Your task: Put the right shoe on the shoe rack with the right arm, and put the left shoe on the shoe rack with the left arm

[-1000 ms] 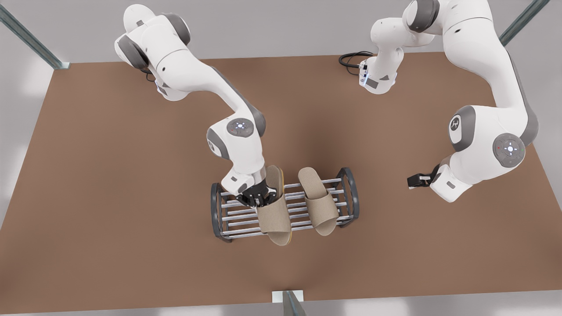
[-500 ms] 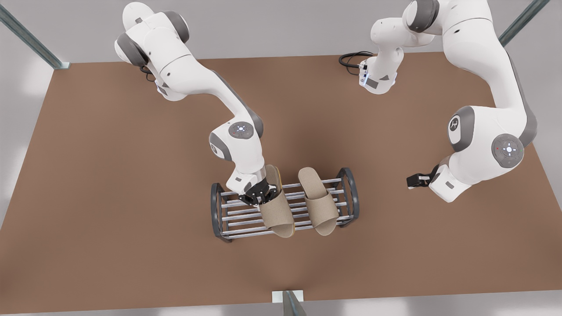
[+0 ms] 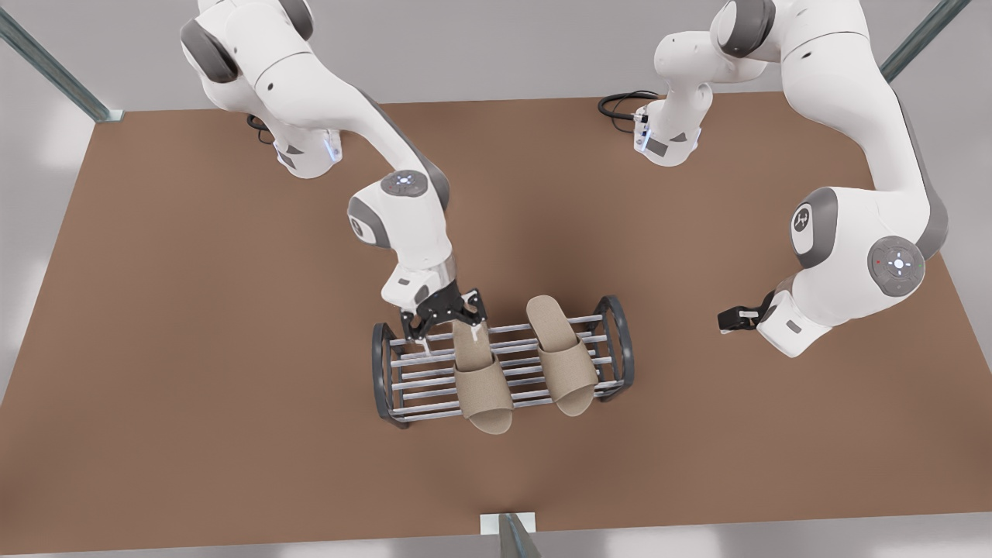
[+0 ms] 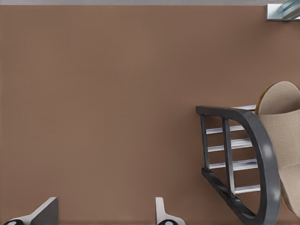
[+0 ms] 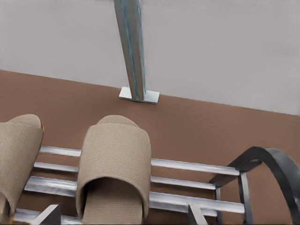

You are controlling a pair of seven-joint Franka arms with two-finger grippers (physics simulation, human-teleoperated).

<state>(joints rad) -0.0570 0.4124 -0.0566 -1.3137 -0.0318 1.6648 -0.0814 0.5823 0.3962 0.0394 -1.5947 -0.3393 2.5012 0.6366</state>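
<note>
Right fingers point(image 5: 47, 216): spread wide and let go, one tip on each side of the heel end of the right shoe point(image 5: 115, 164). Only the tips enter the right wrist view; I see no contact with the shoe.
Right gripper point(image 3: 448, 319): poised over the far edge of the shoe rack point(image 3: 381, 372), just above the shoe's heel, on the arm at the front view's left.
Right shoe: a beige slipper lying flat across the silver bars, toe pointing to the near table edge and overhanging the front bar. Its heel is partly covered by the gripper in the front view.
Left shoe point(image 3: 562, 356): lies beside the right shoe on the same bars, close but apart, toward the front view's right. It is cut off at the frame edge in both wrist views.
Left fingers point(image 4: 44, 211): parted, with bare table point(image 4: 103, 103) between the tips. Only the tips show.
Left gripper point(image 4: 103, 216): well apart from the rack, out over the table at the front view's right. There it is a small dark shape, largely hidden behind its own wrist. This arm waits.
Shoe rack: stands mid-table. One dark rounded end frame and a few bars show in each wrist view, the rest being cut off.
Metal post point(image 5: 132, 51): upright at the near table edge, with its top out of frame.
</note>
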